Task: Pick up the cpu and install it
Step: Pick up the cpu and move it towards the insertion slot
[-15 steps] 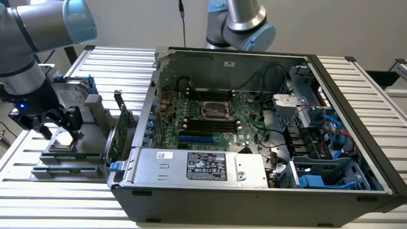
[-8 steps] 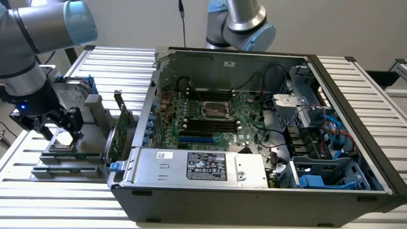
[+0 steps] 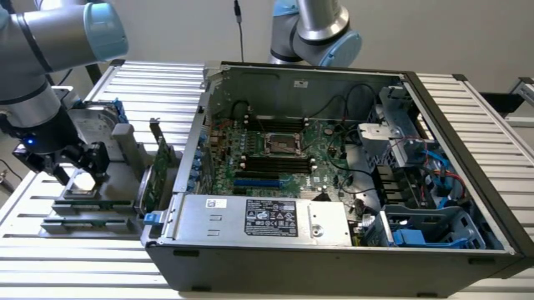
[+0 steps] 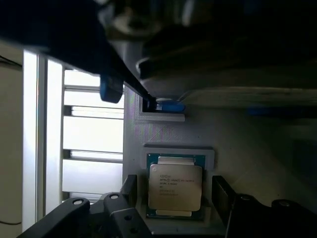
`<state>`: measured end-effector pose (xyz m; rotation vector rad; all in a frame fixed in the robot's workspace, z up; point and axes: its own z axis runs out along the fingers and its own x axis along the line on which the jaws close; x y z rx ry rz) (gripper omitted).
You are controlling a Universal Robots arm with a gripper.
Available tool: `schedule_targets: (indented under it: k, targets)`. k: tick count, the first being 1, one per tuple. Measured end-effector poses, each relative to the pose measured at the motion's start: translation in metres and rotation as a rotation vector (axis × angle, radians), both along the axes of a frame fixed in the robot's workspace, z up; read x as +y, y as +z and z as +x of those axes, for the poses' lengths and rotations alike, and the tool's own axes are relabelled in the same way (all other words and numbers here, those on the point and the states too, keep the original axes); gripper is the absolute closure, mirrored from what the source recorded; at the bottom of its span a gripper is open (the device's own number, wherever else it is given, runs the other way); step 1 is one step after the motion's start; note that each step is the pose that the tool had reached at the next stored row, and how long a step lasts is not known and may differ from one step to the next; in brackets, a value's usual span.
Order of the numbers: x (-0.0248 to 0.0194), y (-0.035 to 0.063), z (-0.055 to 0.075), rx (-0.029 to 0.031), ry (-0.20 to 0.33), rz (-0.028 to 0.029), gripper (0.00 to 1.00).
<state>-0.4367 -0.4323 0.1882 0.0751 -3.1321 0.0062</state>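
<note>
Colours at the chip holder
Top of cpu [image 4: 175,186] silver-grey, dark print, green border; fingers [image 4: 221,196] black; holder [image 4: 237,144] pale grey.

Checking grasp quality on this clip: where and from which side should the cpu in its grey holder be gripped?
Probably by its two opposite side edges, straight down from above. The cpu lies flat, metal top up, in a shallow grey holder, so only its thin edges offer purchase; the open gripper straddles it.

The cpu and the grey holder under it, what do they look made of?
The cpu: probably a metal lid, with a dull silver-grey sheen and printed text, and a green circuit-board edge around it.
The holder: likely plastic, matte grey, with a faint ridged texture, perhaps 3D-printed.
</note>
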Motion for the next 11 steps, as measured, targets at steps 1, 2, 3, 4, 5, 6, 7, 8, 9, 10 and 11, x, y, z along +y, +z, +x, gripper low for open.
schedule_targets:
  k: [1,2,3,4,5,6,7,8,9,10,11]
  targets:
    - [-0.0001,-0.0001,0.0001,0.0,0.0,0.0002,0.29]
    - [-0.0003,-0.0001,0.0003,-0.0001,-0.001,0.0004,0.29]
    - [-0.0003,-0.0002,0.0006,-0.0002,-0.001,0.001,0.29]
    - [-0.0003,-0.0001,0.001,-0.0002,-0.001,0.0019,0.29]
    - [-0.0003,-0.0001,0.0012,0.0,-0.002,0.0031,0.29]
    - [-0.0003,-0.0001,0.0013,0.0,-0.002,0.0044,0.29]
    - [-0.0003,-0.0001,0.0015,-0.0001,-0.003,0.0062,0.29]
    - [-0.0003,-0.0001,0.0016,-0.0001,-0.003,0.0081,0.29]
    - [-0.0004,0.0,0.0017,0.0001,-0.003,0.0107,0.29]
    - [-0.0005,0.0,0.0017,0.0,-0.003,0.0134,0.29]
    - [-0.0006,0.0,0.0017,0.0,-0.004,0.0164,0.29]
